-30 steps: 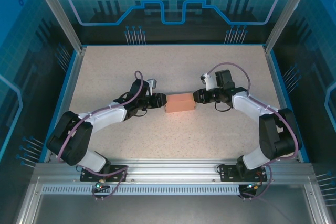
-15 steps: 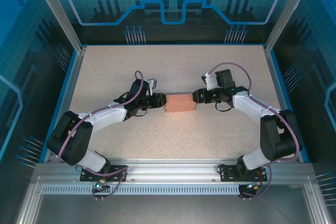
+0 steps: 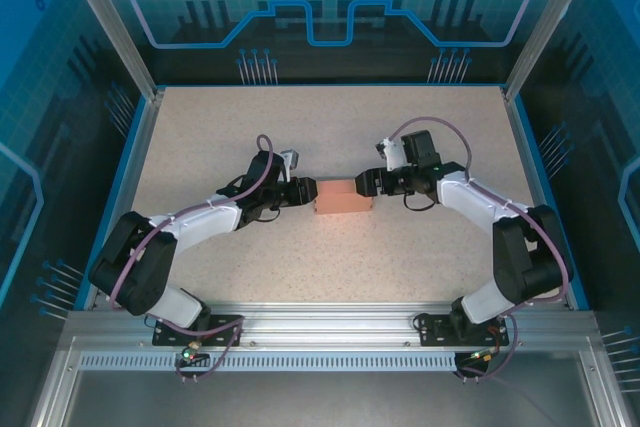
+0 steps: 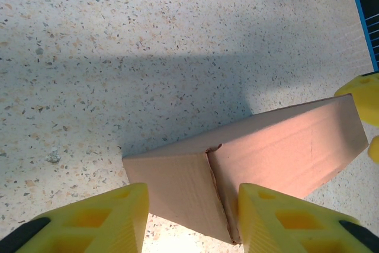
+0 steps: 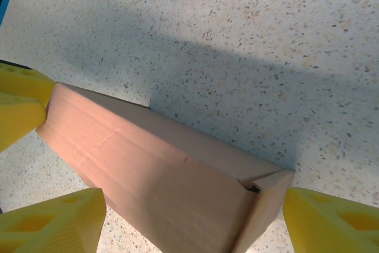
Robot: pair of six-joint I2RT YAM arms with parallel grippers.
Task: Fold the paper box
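Where: the box (image 3: 342, 197) lies flat near the middle of the table (image 3: 300, 127), long side running left to right, with a gripper at each end.
Form: it is already a rectangular sleeve. The left end is closed by a flap with a seam (image 4: 214, 188). At the right end a small gap shows at the corner (image 5: 253, 186), so that flap is probably not fully tucked.
Weight: very light by the look of it, thin card around an empty inside.
Stiffness: firm along its creases and soft on the broad faces. A hard squeeze would likely dent or collapse it.
Surface: matte card, so the fingers should get fair friction, but it would probably skate across the table under a sideways push.
Hold: best taken across a short end, close to the creased edges and with light pressure. The middle of the wide faces is a poor place to grip.
Left gripper (image 3: 308, 193): at the left end, its fingers (image 4: 112, 220) sit part open at the end flap, and the jaws are not clamped on the box.
Right gripper (image 3: 365, 187): at the right end, jaws wide apart and straddling the end without pressing. Bare table shows between one finger and the card.
Around: the speckled table, with the blue panels (image 3: 50, 97) well apart from the work.
In the way: nothing lies between the grippers and the box. Each gripper crowds its own end, leaving little room to reach a flap.
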